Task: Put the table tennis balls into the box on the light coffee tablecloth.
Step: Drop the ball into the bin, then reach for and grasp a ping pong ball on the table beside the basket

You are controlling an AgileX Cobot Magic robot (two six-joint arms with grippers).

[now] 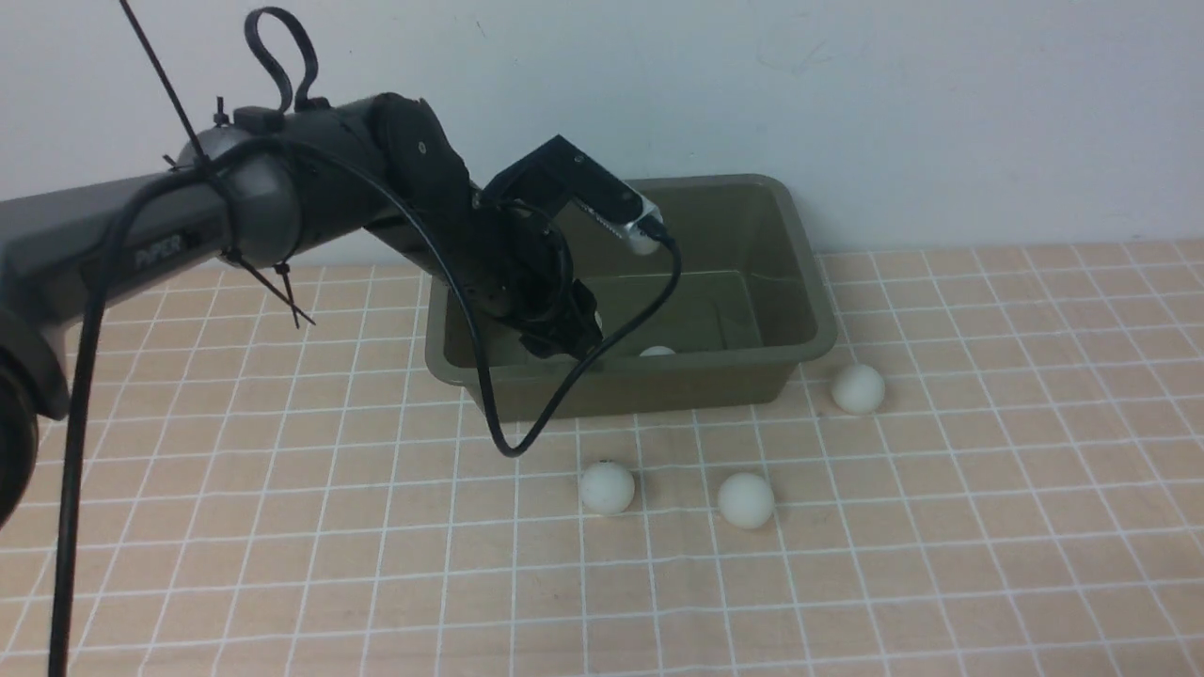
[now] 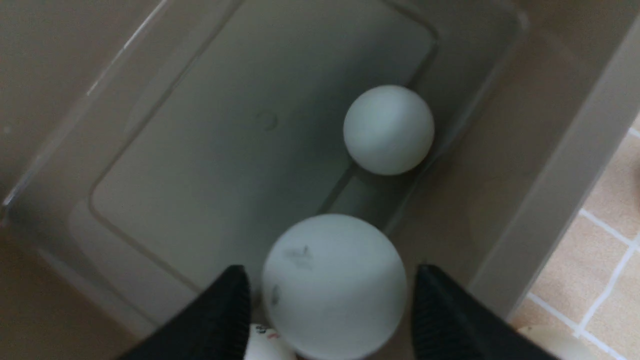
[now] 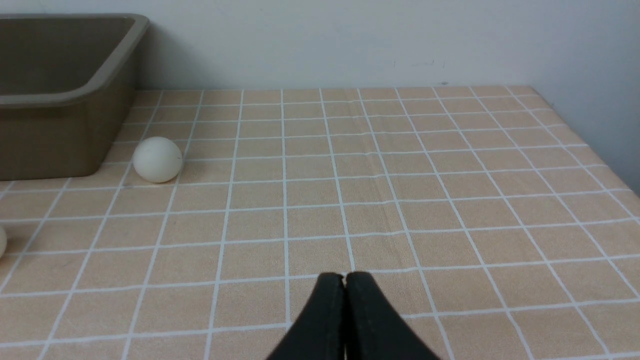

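claw on the left [image 1: 564,343]: reaches down inside the box, fingers [image 2: 225,315] spread. a thin gap shows on each side of the logo ball [image 2: 332,285], so it looks let go rather than pinched.
box [image 1: 809,329]: olive, open-topped, standing on the tablecloth [image 1: 282,527]. a settled ball [image 2: 388,130] lies on its floor close to a side wall.
step in hand: dropping a ball into the box, by my reading.
doing it well: keep the claw wide and low until the ball is clear of both fingers. then lift straight up, so that neither a finger nor the dangling cable [image 1: 508,442] catches the rim or flicks a ball out.
balls outside: left ball [image 1: 607,488] and middle ball [image 1: 746,498] sit in front of the box, near each other but apart. right ball [image 1: 858,388] sits just beside the box's right front corner.
next pick: the left ball seems closest for this arm. come from above, as a sideways nudge would likely send it rolling.
claw on the right [image 3: 344,285]: fingers pressed together, empty, well above bare cloth, well apart from the box.
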